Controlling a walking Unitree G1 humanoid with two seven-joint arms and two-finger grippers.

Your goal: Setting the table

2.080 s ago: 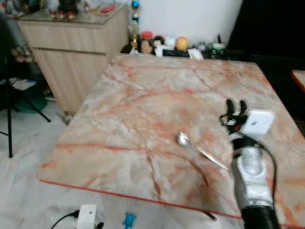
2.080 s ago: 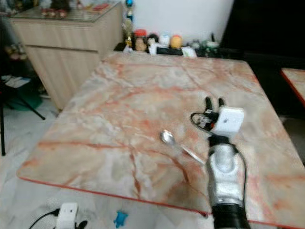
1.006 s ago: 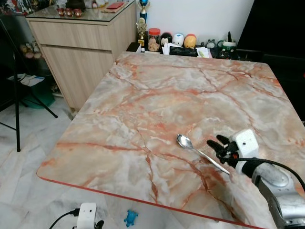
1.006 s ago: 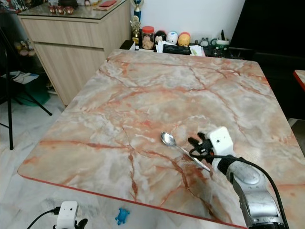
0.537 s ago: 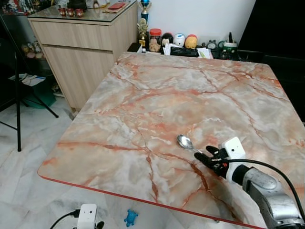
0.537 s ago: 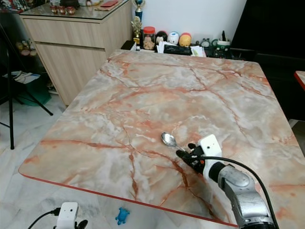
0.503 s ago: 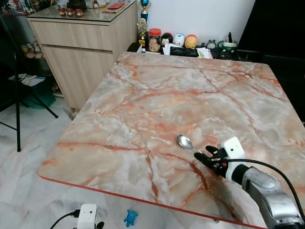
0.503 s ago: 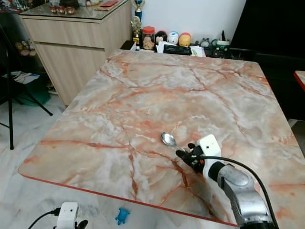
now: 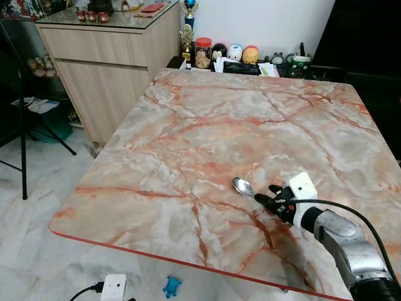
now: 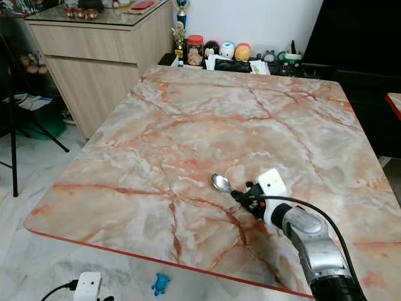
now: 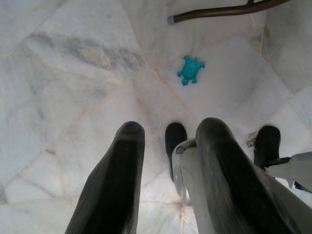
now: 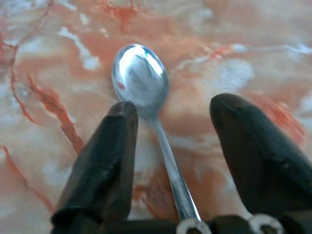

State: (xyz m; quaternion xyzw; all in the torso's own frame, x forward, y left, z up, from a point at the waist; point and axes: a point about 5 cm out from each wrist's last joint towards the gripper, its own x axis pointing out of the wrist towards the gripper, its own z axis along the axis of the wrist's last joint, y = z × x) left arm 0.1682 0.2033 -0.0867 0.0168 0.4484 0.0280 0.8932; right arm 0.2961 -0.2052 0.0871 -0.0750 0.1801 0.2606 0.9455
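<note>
Lying on the marble table (image 9: 188,132) toward its near edge, the metal spoon (image 12: 146,97) is ringed by bare tabletop, widest from 9 to 12 o'clock. Its long axis runs diagonally, bowl toward 10 o'clock, handle toward 4 o'clock. The handle is straddled by the right gripper (image 12: 170,126), fingers spread, while the left gripper (image 11: 163,146), fingers parted, is hung over the floor.

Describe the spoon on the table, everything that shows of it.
The spoon is shiny metal, with an oval bowl and a thin straight handle. It lies flat on the marble table, near the edge closest to the robot, bowl pointing away from the right pincer. The pincer is open, and the handle runs between its two black fingers. They do not touch it.
</note>
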